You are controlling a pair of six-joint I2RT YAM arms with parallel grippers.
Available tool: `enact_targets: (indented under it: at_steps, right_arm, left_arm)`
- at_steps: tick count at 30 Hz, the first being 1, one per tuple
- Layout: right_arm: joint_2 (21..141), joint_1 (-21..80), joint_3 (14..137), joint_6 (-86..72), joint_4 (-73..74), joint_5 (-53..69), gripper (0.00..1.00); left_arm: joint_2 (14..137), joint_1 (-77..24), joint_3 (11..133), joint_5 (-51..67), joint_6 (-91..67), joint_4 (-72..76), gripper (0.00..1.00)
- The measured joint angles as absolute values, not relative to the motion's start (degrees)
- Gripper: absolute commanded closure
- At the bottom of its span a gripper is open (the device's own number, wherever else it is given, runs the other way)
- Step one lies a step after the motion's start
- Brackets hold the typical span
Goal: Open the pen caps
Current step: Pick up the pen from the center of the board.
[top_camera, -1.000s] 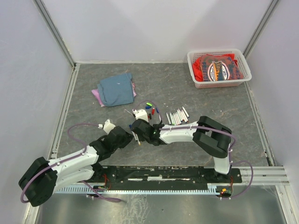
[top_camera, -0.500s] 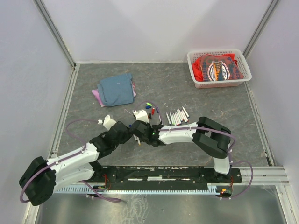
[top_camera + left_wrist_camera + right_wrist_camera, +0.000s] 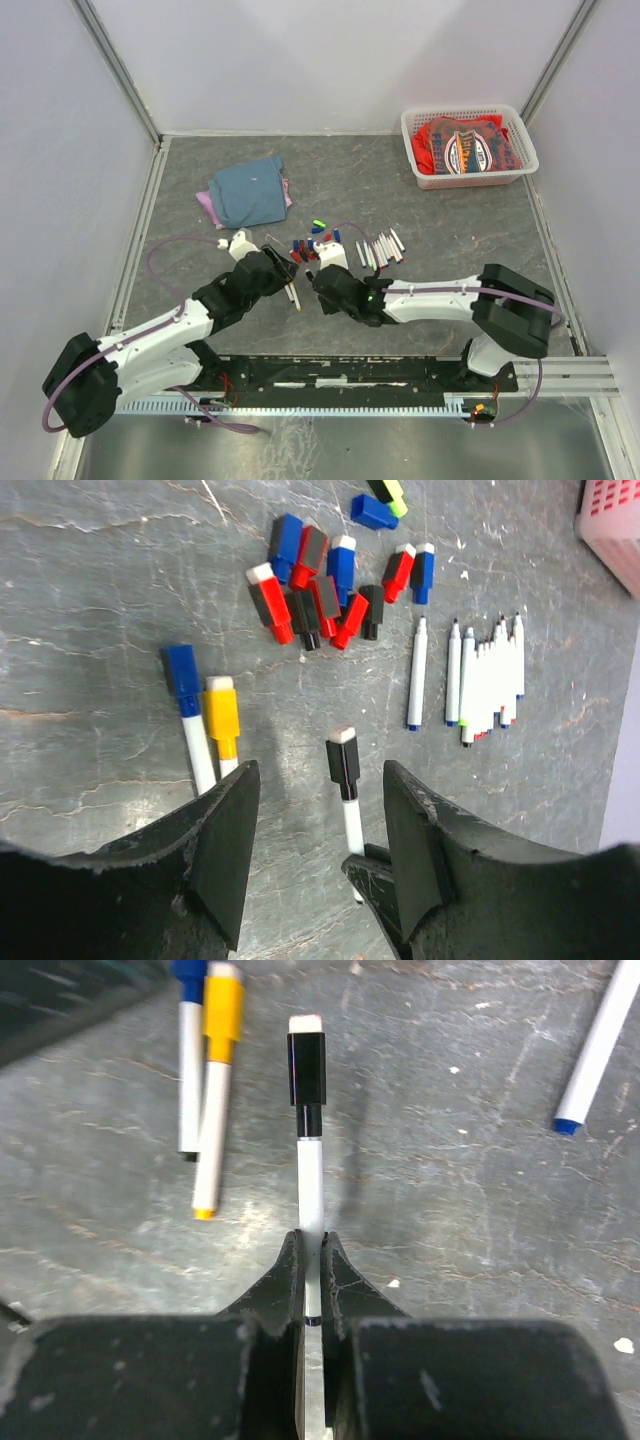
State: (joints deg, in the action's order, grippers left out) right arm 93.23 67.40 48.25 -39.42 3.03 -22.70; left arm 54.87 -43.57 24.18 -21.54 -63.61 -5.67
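**While the right pincer clamps the barrel, the black cap sits out past the left one's fingertips**

So the right pincer [image 3: 312, 1242] is squeezed shut on the white barrel [image 3: 311, 1175] near its tail end. The black cap [image 3: 342, 760] is at the far end, pointing straight away from it. The left pincer [image 3: 318, 785] is wide open with nothing in it. The cap lies out past its fingertips, lower down and a bit nearer one finger. The pen's long axis runs roughly the way both pincers point, cap end farthest out. My guess is the left one closes across the cap, then they pull apart along that line. Can't tell if the pen is touching the desk [image 3: 90, 600].
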Motion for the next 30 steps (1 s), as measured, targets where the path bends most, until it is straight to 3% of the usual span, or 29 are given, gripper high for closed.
enact_targets:
  at_steps: [12,20,26,30]
  right_arm:
    - [84.4,67.4,41.6,-42.1,-8.2,-15.3,0.99]
    - [82.3,67.4,40.0,-43.3,-11.5,-13.3,0.99]
    - [81.0,67.4,39.6,-44.2,-13.0,-12.4,0.99]
    - [80.7,67.2,39.6,-44.7,-13.1,-12.1,0.99]
  left_arm:
    - [58.5,-43.1,24.2,-12.7,-60.9,2.5,0.43]
    - [58.5,-42.2,23.6,-9.8,-61.0,5.4,0.55]
    - [58.4,-41.5,22.7,-8.1,-61.1,6.7,0.75]
    - [58.0,-41.2,22.2,-7.0,-61.5,7.8,0.96]
